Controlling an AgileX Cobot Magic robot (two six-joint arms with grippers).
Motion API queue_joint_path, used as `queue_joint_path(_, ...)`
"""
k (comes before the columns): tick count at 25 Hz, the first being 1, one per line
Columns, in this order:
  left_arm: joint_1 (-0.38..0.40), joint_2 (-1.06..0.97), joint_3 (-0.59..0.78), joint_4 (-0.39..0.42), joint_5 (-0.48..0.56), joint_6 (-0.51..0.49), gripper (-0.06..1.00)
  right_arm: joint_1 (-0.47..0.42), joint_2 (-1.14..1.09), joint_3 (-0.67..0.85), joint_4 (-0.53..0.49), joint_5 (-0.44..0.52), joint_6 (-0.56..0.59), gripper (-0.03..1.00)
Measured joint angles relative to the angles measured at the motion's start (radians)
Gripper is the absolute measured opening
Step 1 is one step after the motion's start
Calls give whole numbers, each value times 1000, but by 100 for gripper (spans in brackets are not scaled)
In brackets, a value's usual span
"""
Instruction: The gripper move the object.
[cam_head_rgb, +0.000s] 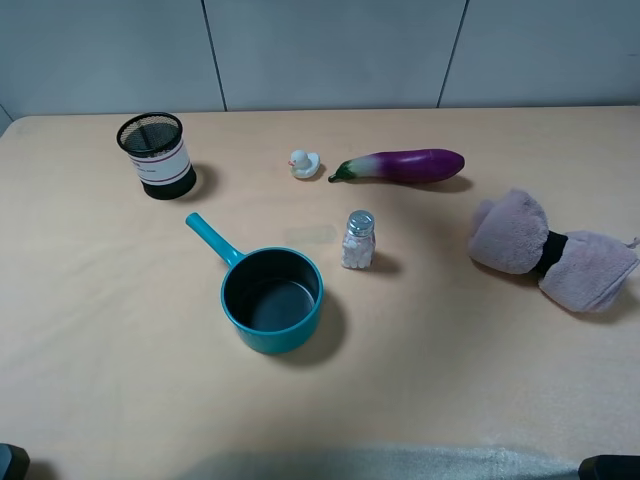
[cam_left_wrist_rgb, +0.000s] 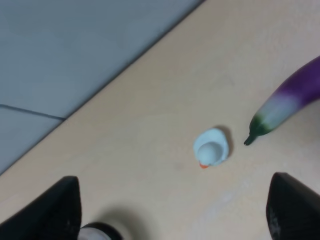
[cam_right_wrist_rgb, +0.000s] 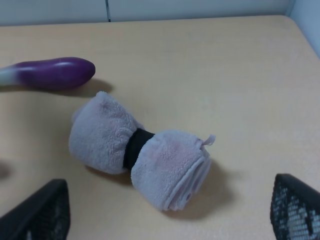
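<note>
2 pincers, left pincer (cam_left_wrist_rgb: 172, 212) and right pincer (cam_right_wrist_rgb: 167, 215), stand spread wide and empty, while the duck (cam_head_rgb: 304, 163) sits on the table (cam_head_rgb: 480, 350) just beside the eggplant's (cam_head_rgb: 405, 165) green stem.

Tabletop (cam_head_rgb: 450, 360): smooth matt surface, pale wood tone, soft sheen noted. Duck (cam_head_rgb: 304, 163): smooth white plastic look, slight gloss, orange beak. Eggplant (cam_head_rgb: 405, 165): glossy purple skin, highlights seen along top. Salt shaker (cam_head_rgb: 358, 240): clear glass body, shiny metal cap. Saucepan (cam_head_rgb: 272, 298): teal outer coat, smooth, dark matt interior. Pen cup (cam_head_rgb: 153, 153): black wire mesh, paper-like label wrapped round. Rolled towel (cam_right_wrist_rgb: 140, 149): fluffy mauve cloth, bound by black band. Left gripper fingers (cam_left_wrist_rgb: 292, 210): matt black. Right gripper fingers (cam_right_wrist_rgb: 295, 210): black, dotted texture seen.
</note>
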Motion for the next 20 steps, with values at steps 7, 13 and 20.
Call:
queue_joint_path(7,14,-181,263,35,-2,0,75,0,0,0,0,0,0,61)
queue_joint_path(13,91,-380,547,35,-6,-7,75,0,0,0,0,0,0,61)
queue_joint_path(20,246,-623,797,6,-6,-7,75,0,0,0,0,0,0,61)
